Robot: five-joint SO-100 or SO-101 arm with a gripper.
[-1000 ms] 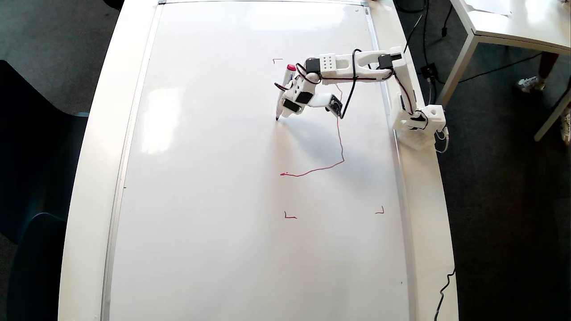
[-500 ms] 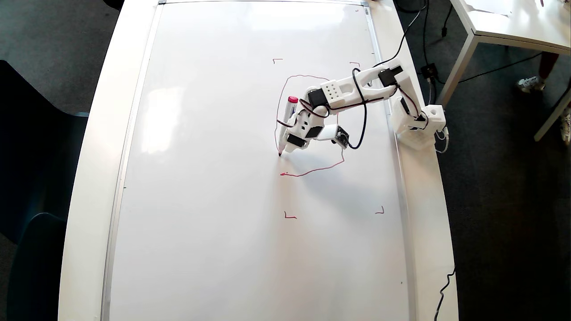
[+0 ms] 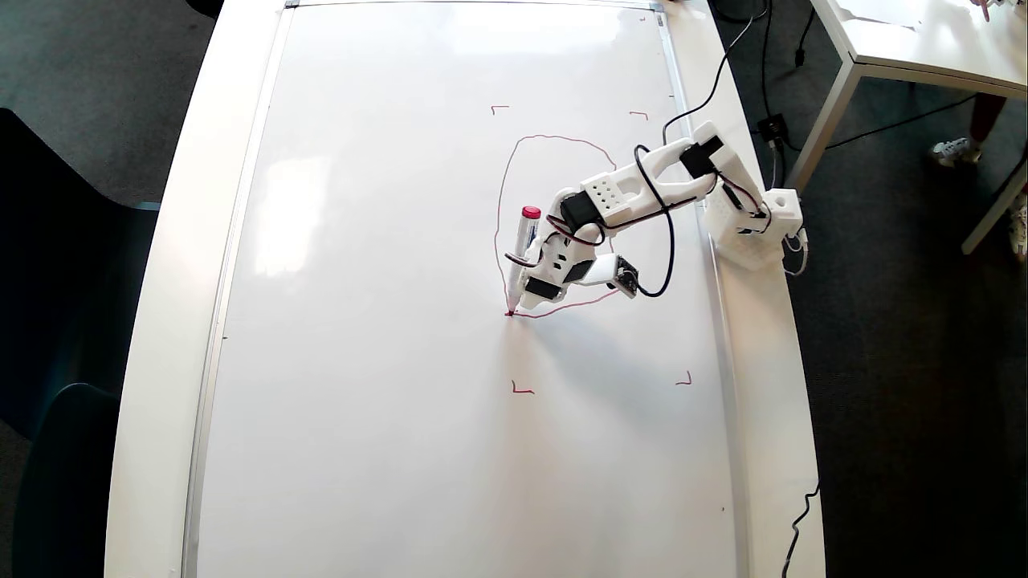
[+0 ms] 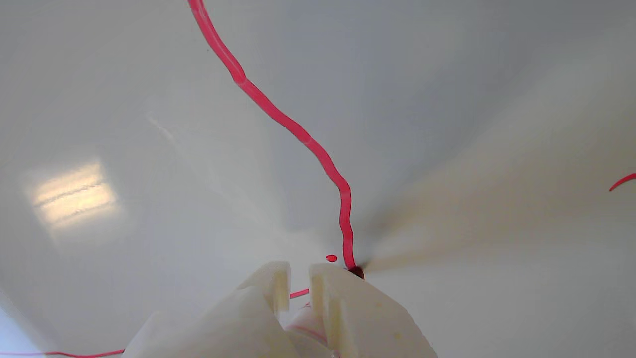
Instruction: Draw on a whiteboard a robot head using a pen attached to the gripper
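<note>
Since the earlier frame the pen tip has travelled down the glossy white silver-framed whiteboard, closing the left side of the thin red robot head outline at its lower-left corner. Clamped shut around the slim white red-capped pen, the white 3D-printed gripper presses the dark tip onto the board beside a tiny red dot.

dark grey carpet floor, second white table far right, dark chair at left, black cables
</note>
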